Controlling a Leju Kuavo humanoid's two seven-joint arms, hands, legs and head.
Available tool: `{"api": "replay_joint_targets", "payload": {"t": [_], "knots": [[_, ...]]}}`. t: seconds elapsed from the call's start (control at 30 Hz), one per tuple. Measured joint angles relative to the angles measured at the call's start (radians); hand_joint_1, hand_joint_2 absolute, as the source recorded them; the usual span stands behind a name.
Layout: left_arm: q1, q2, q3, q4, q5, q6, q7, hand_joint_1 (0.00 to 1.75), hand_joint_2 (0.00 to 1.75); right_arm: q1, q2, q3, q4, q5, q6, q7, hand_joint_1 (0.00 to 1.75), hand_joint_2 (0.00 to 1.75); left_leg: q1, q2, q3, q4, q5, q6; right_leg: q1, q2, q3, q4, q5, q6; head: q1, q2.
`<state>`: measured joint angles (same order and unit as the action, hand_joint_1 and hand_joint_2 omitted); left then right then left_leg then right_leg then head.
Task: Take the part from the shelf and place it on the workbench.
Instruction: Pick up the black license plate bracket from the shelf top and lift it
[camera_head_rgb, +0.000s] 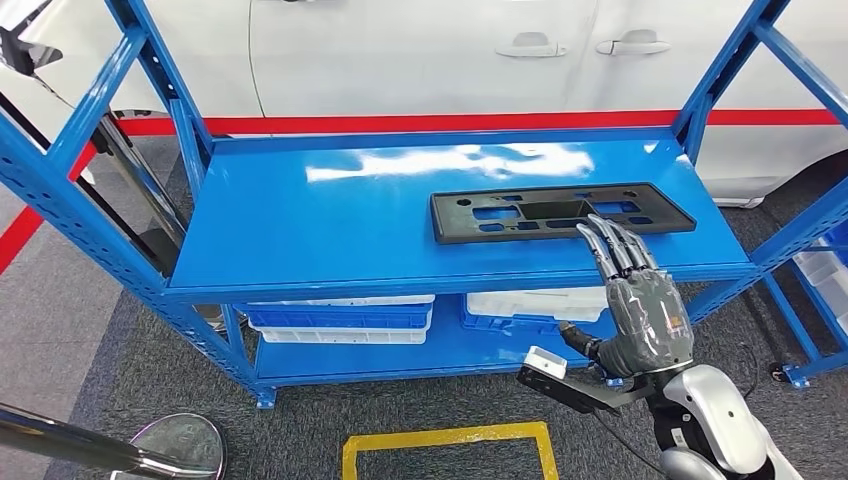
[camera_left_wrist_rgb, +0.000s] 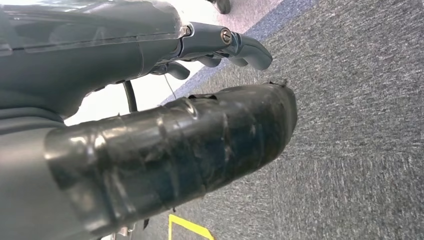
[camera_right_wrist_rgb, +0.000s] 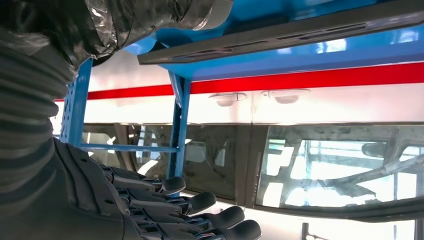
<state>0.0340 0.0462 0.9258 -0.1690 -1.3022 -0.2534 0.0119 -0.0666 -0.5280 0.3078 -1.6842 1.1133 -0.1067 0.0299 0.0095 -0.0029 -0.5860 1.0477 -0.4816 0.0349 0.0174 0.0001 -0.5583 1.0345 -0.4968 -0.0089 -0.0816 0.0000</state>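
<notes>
Black part (camera_head_rgb: 561, 212) lies flat on the blue shelf (camera_head_rgb: 330, 225); right hand (camera_head_rgb: 648, 305) fingers (camera_head_rgb: 612, 245) extended, empty, above its near edge.

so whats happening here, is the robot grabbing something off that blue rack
Not yet. A black plastic part lies flat on the top level of the blue shelf, in front of a white car. The robot's right hand is raised at the shelf's front edge, fingers straight and apart, their tips over the part's near edge; whether they touch it is unclear. The left hand hangs over the grey carpet, holding nothing.
</notes>
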Motion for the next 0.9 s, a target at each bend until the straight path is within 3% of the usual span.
{"api": "replay_joint_targets", "payload": {"t": [0.2, 0.4, 0.7, 0.9], "knots": [[-0.006, 0.002, 0.0, 0.0, -0.023, -0.019, 0.0, 0.0, 0.0, -0.095, 0.005, 0.025, 0.106, 0.03, 0.085, -0.002, 0.0, 1.75, 0.0, 0.0, 0.0, 0.0, 0.0, 0.0, 0.0, 0.0, 0.0, 0.0, 0.0, 0.0, 0.0, 0.0], [-0.011, 0.01, 0.0, 0.0, -0.04, -0.028, -0.003, 0.0, 0.0, -0.234, 0.063, 0.092, 0.315, 0.055, 0.11, 0.008, 0.0, 1.75, -0.002, -0.002, 0.001, -0.006, 0.005, -0.001, -0.001, -0.002, 0.0, -0.004, 0.003, -0.001, 0.0, 0.0], [-0.011, 0.019, 0.0, 0.0, -0.051, -0.027, -0.006, 0.0, 0.0, -0.331, 0.124, 0.133, 0.499, 0.047, 0.104, 0.041, 0.0, 1.75, -0.003, -0.003, 0.002, -0.015, 0.006, -0.001, -0.004, -0.002, 0.004, -0.009, 0.002, -0.001, 0.0, 0.0], [-0.01, 0.024, 0.0, 0.0, -0.047, -0.022, 0.006, 0.0, 0.0, -0.342, 0.15, 0.139, 0.571, 0.038, 0.088, 0.039, 0.0, 1.75, -0.002, -0.003, 0.003, -0.017, 0.006, -0.001, -0.003, -0.003, 0.004, -0.009, 0.001, -0.003, 0.0, 0.0]]}}
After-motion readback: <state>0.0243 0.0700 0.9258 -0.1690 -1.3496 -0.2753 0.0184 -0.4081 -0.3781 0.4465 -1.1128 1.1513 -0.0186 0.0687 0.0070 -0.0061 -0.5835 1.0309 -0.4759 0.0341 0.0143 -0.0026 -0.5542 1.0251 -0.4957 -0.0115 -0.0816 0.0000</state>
